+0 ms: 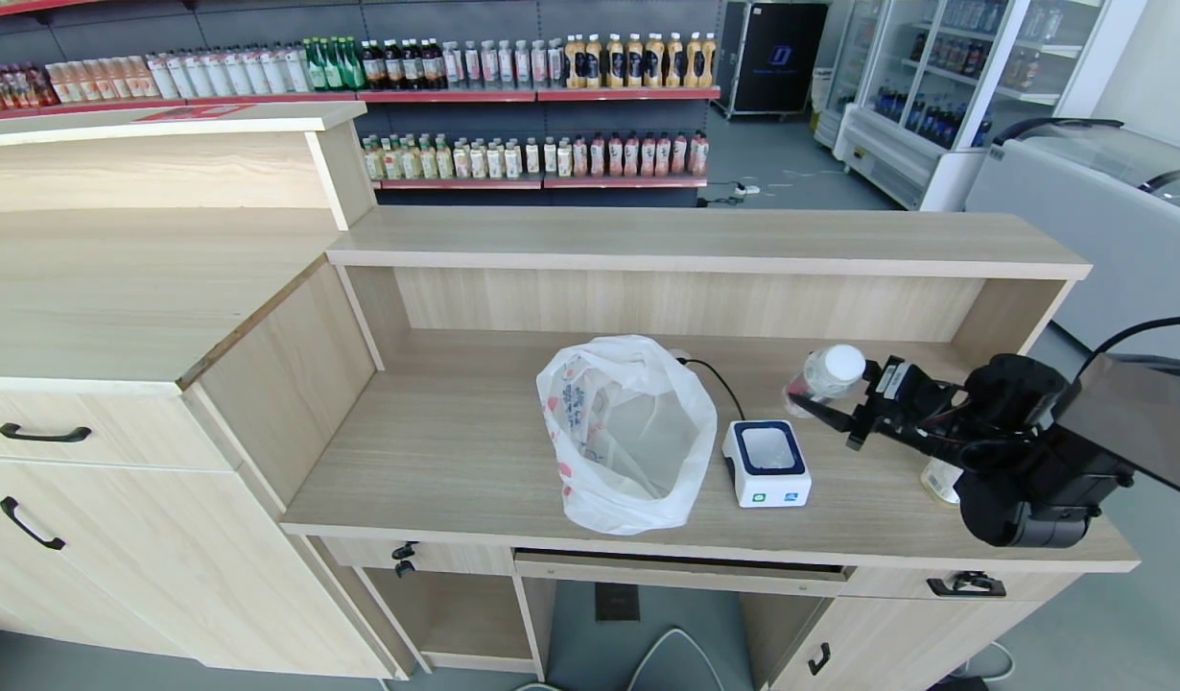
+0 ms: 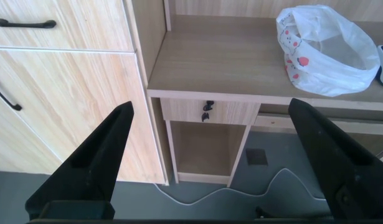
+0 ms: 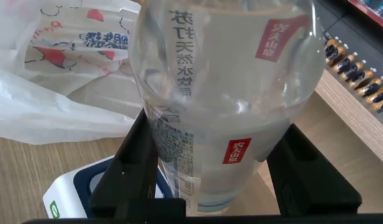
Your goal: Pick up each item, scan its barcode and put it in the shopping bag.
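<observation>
Above the right end of the pale wood counter (image 1: 436, 451): my right gripper (image 1: 820, 401), pinching a clear plastic bottle with a white cap (image 1: 833, 368) across its body.
Long axis: near upright, cap uppermost, somewhat tilted.
Look: see-through wall, printed label with small red patches; barcode not made out.
Bearing: white box scanner with a dark-rimmed window (image 1: 767, 461) lies near, to my left and lower. The crumpled white plastic shopping bag (image 1: 628, 432) sits just beyond it, mouth open upward.
Nearer arm: right. My left gripper (image 2: 210, 106), fingers spread and empty, is held out in front of the counter, higher than its top.
</observation>
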Tool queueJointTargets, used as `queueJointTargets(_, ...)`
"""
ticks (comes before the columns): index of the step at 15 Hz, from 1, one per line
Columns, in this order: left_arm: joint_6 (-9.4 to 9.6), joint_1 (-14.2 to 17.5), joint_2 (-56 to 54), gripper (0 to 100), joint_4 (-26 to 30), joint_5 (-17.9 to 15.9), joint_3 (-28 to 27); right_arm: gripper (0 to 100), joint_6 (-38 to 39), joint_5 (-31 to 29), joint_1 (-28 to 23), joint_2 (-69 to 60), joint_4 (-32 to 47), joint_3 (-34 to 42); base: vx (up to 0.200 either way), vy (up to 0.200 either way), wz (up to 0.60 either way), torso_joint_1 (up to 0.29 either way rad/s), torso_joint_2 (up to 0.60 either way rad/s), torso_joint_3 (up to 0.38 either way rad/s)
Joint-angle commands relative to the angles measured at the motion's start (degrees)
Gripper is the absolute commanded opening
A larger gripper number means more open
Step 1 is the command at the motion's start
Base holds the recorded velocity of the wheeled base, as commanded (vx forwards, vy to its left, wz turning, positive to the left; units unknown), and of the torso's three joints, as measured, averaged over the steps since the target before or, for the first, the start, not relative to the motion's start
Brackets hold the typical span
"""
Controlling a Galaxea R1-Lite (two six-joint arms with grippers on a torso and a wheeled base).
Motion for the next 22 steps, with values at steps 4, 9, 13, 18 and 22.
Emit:
queueJointTargets(4,-0.01,0.0,0.0,100,0.0,0.0,0.0,0,0.0,0.9,0.0,0.9,-0.1,-0.6,0.0,0.0,0.0,0.0,0.0,0.0)
queueJointTargets(9,-0.01,0.0,0.0,100,-0.1,0.0,0.0,0,0.0,2.9,-0.3,3.0,-0.1,-4.6,0.0,0.0,0.0,0.0,0.0,0.0)
queueJointTargets(13,-0.01,0.0,0.0,100,0.0,0.0,0.0,0,-0.2,3.0,-0.5,3.6,-0.1,-4.5,0.0,0.0,0.0,0.0,0.0,0.0)
queueJointTargets(18,-0.01,0.0,0.0,100,0.0,0.0,0.0,0,-0.6,4.2,-0.5,3.6,-0.1,-3.9,0.0,0.0,0.0,0.0,0.0,0.0)
queueJointTargets(22,-0.01,0.0,0.0,100,0.0,0.0,0.0,0,-2.1,5.7,-1.0,4.3,-0.1,-4.1,0.0,0.0,0.0,0.0,0.0,0.0)
